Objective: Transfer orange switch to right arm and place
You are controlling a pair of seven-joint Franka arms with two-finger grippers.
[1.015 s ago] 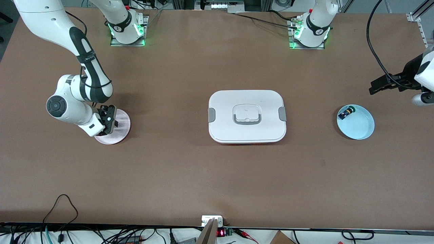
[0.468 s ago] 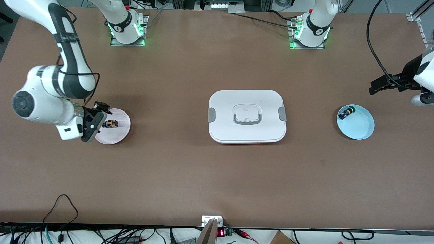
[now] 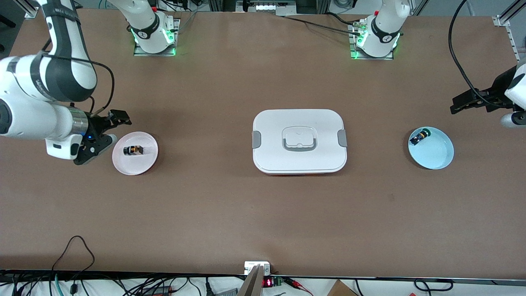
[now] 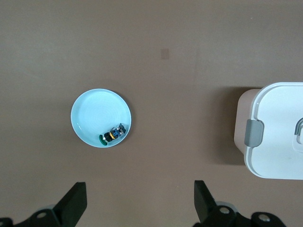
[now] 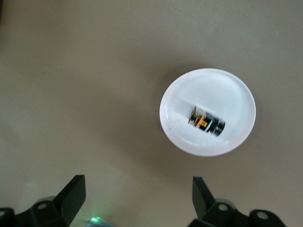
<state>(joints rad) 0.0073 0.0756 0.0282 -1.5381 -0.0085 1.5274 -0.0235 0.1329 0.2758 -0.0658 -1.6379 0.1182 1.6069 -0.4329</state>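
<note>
White lidded box (image 3: 299, 141) mid-table — blue dish (image 3: 435, 154) holds green-capped switch (image 3: 420, 136).

No text readable — arm markings and display digits too small.

Right arm (image 3: 49, 78): reaches from its base along the top of the front view to its own end of the surface, forearm bent down, wrist turned toward the middle. Right claw (image 3: 102, 133): raised above the surface, both black fingers (image 5: 71, 196) spread wide, nothing between them. Left arm (image 3: 515, 88): waits at its own end of the surface, largely out of frame. Left claw (image 3: 462, 102): raised, fingers (image 4: 75, 203) wide apart, empty.
</note>
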